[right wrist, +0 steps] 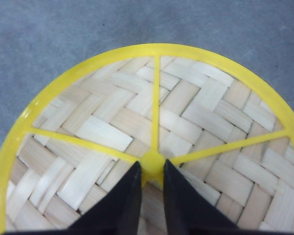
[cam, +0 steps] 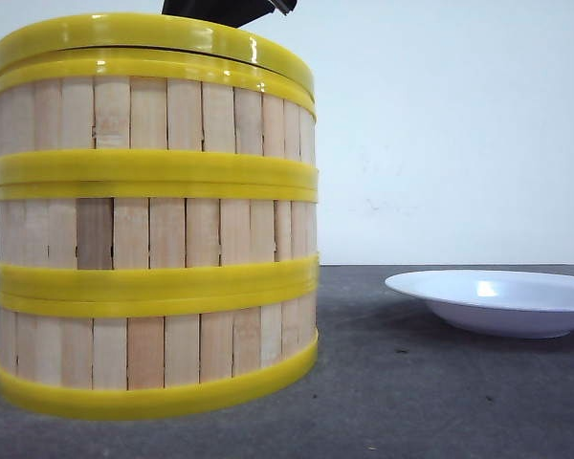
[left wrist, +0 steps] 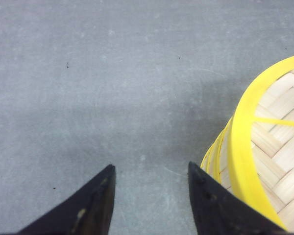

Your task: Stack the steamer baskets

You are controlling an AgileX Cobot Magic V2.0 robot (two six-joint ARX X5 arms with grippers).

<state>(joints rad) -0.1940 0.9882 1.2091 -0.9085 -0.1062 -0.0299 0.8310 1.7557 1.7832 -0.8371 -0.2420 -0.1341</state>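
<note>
Left gripper (left wrist: 149, 196) hangs over bare grey table (left wrist: 88, 88) with its jaws spread and nothing between them, just beside the wall of the stack; judged from that, it is parked clear so as not to knock the tower. To its right stand the steamer baskets (cam: 153, 229), all three piled one on another, rims meeting rims, the column upright and well apart from the white plate (cam: 497, 301) further right on the table. On top sits the woven lid (right wrist: 152, 127), its yellow rim showing slightly askew in the front view, so it may not be fully seated. Right gripper (right wrist: 152, 178) is over the lid's middle, its two fingers drawn close on either side of the yellow knob (right wrist: 153, 161) at the hub; whether they actually pinch it cannot be told from the wrist view. That central hold would let the lid hang level. The stacking itself looks finished.
</note>
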